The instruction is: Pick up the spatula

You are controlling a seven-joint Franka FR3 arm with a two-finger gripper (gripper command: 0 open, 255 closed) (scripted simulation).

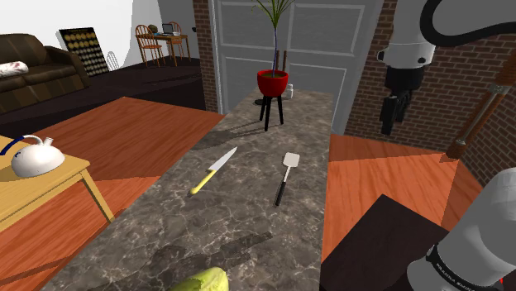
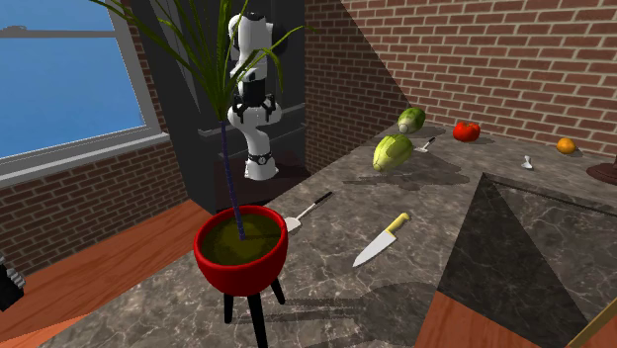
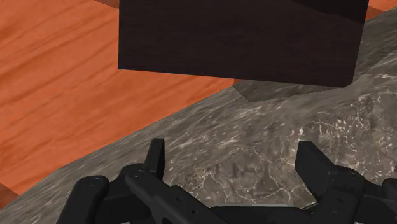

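1 spatula [image 1: 285,176] w/ pale flat blade & thin dark handle lies flat on the grey marble counter [image 1: 248,227], just beside 1 yellow-handled kitchen knife [image 1: 213,171], both apart from 1 red bowl-shaped plant pot on black legs [image 1: 272,83]. 1 all-black two-finger gripper [image 1: 389,124] hangs in the air, well apart from the spatula, to the shoulder view's right of it. Wrist view: 2 fingers [image 3: 156,153] stand apart w/ nothing btwn them, marble underneath. 2 green veg [image 2: 393,151] sit further along the counter.
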